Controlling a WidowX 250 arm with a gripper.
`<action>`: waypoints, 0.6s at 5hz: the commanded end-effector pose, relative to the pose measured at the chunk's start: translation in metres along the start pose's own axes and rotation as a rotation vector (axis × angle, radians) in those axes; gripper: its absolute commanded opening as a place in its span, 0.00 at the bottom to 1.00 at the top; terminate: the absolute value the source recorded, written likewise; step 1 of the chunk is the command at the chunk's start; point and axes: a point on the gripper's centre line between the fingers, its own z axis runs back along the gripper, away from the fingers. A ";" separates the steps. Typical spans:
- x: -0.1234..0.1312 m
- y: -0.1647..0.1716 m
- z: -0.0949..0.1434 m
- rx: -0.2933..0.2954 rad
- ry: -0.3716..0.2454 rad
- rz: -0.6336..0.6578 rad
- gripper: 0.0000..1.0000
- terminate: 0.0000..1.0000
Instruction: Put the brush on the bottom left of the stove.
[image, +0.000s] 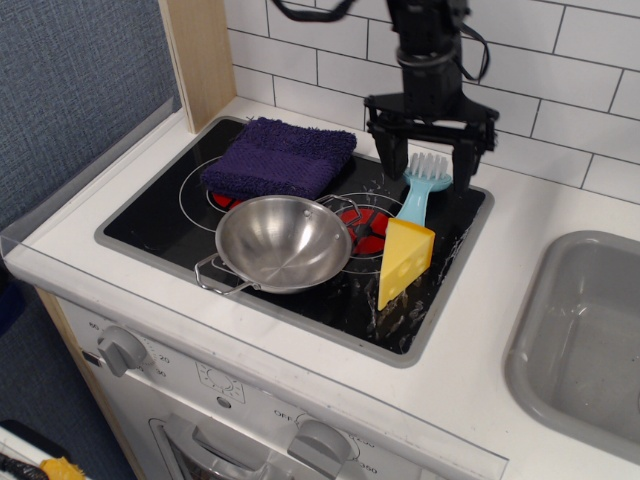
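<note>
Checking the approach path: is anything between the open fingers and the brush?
Nothing visible. The gripper hangs over the brush head, one finger on each side. The cheese covers only the handle end.

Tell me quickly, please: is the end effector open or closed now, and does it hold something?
End effector: open, holding nothing; its fingers stand on either side of the brush bristles, not closed on it.

We note a glossy black glass stove (160, 222), a polished metal pan (283, 243), a fuzzy purple cloth (279, 157), and a smooth plastic brush (419, 189).
</note>
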 end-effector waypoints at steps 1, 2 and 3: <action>0.000 0.003 -0.008 0.098 0.072 -0.021 1.00 0.00; -0.002 0.000 -0.012 0.101 0.081 -0.037 0.00 0.00; 0.005 -0.006 0.000 0.073 0.033 -0.067 0.00 0.00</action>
